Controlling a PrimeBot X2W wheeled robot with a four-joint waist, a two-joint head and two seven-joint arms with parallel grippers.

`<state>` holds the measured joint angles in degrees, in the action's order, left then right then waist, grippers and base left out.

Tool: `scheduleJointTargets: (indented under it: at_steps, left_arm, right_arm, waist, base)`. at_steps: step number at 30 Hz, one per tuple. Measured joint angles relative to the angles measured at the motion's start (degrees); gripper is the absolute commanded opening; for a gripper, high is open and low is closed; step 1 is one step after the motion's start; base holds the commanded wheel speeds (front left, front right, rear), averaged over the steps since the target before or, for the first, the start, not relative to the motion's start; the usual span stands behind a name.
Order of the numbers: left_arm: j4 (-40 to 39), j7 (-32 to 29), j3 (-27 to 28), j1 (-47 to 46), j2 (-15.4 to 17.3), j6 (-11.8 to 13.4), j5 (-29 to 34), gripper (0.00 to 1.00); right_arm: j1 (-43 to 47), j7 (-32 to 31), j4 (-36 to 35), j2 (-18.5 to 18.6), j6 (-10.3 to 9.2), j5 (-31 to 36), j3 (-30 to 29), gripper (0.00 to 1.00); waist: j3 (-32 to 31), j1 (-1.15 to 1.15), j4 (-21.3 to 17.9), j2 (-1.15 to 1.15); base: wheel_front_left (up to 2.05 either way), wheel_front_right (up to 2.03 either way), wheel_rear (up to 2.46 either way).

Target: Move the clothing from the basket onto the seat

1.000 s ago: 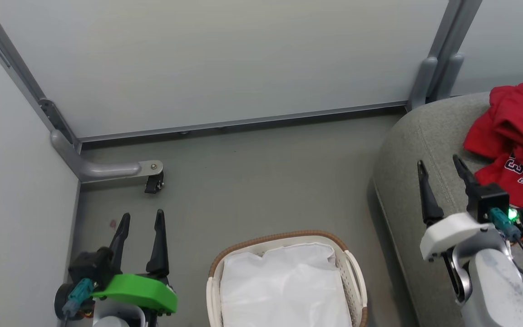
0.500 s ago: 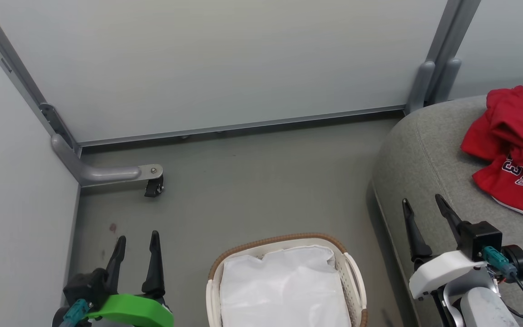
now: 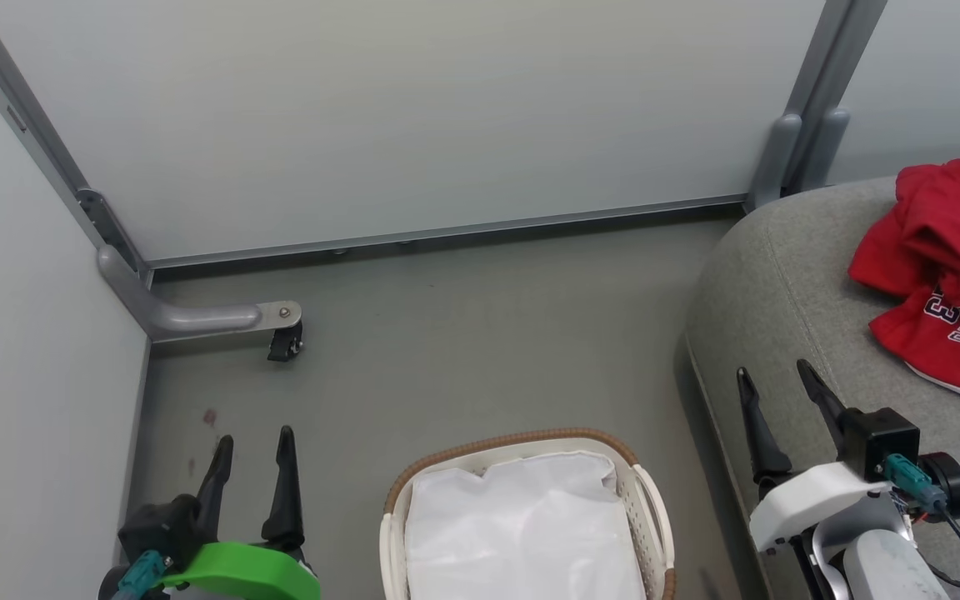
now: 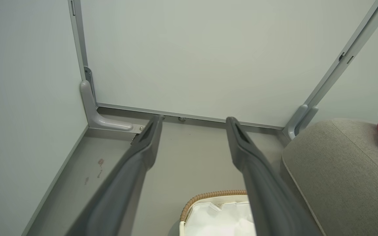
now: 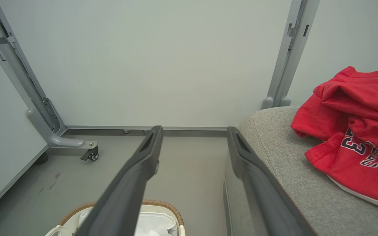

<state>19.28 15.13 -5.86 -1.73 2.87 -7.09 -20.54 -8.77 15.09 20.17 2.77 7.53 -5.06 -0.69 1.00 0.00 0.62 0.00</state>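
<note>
Furthest left, outside the left gripper's (image 3: 255,436) fingers, a pale panel (image 3: 22,333) ran down to the floor (image 3: 463,333). Ahead of those fingertips a grey bracket (image 3: 197,317) ended in a small caster (image 3: 284,343), and a faint reddish mark (image 3: 209,415) lay on the floor just beyond the outer finger. The left gripper hung low above the floor, its two fingers spread apart and gripping nothing.

Just to the right of those fingers stood the basket (image 3: 522,440), its brown rim level with their tips. A white liner (image 3: 522,533) lay crumpled inside it.

Further right, the right gripper (image 3: 774,369) pointed up along the rounded left edge of the seat (image 3: 780,283). Its fingers were also parted, with nothing held between them. From its wrist camera, the inner finger crossed over the basket and floor, while the outer one ran over the seat's edge.

The clothing (image 3: 947,275) lay heaped on the seat, ahead of and to the right of those fingertips, well apart from them. It was bright red, with white-and-dark lettering and a white strip along its near hem.
</note>
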Motion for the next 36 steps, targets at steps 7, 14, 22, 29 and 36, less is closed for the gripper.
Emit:
scheduleJointTargets:
  at_steps: [7,14,22,29,36]
  left_arm:
    - [2.4,-0.5,0.1,0.1,-0.2,0.0,-1.3,0.0]
    - [1.9,-2.5,1.0,0.1,-0.2,0.0,-8.2,0.0]
    - [1.2,-4.5,2.2,0.0,-0.1,0.0,-15.4,0.0]
    - [0.6,-6.2,3.1,0.0,-0.1,0.0,-21.0,0.0]
    - [-0.1,-7.6,4.0,-0.1,-0.1,0.0,-26.4,0.0]
  right_arm:
    - [1.4,-0.9,2.7,-0.6,0.0,-1.3,-0.3,0.0]
    - [1.4,-3.0,2.2,-0.6,0.0,-9.6,-0.9,0.0]
    - [1.4,-4.8,1.1,-0.6,0.0,-18.4,-1.2,0.0]
    - [1.5,-6.5,0.3,-0.6,0.0,-25.3,-1.6,0.0]
    - [1.6,-8.0,-0.4,-0.5,0.0,-31.7,-2.0,0.0]
  waist:
    - [0.0,0.0,0.0,0.0]
    - [-0.1,0.0,0.0,0.0]
    - [-0.1,0.0,-0.1,0.0]
    - [-0.2,0.0,-0.1,0.0]
    - [-0.2,0.0,-0.2,0.0]
  base:
    - [0.0,0.0,0.0]
    - [0.0,0.0,0.0]
    - [0.0,0.0,0.0]
    - [0.0,0.0,0.0]
    - [0.0,0.0,0.0]
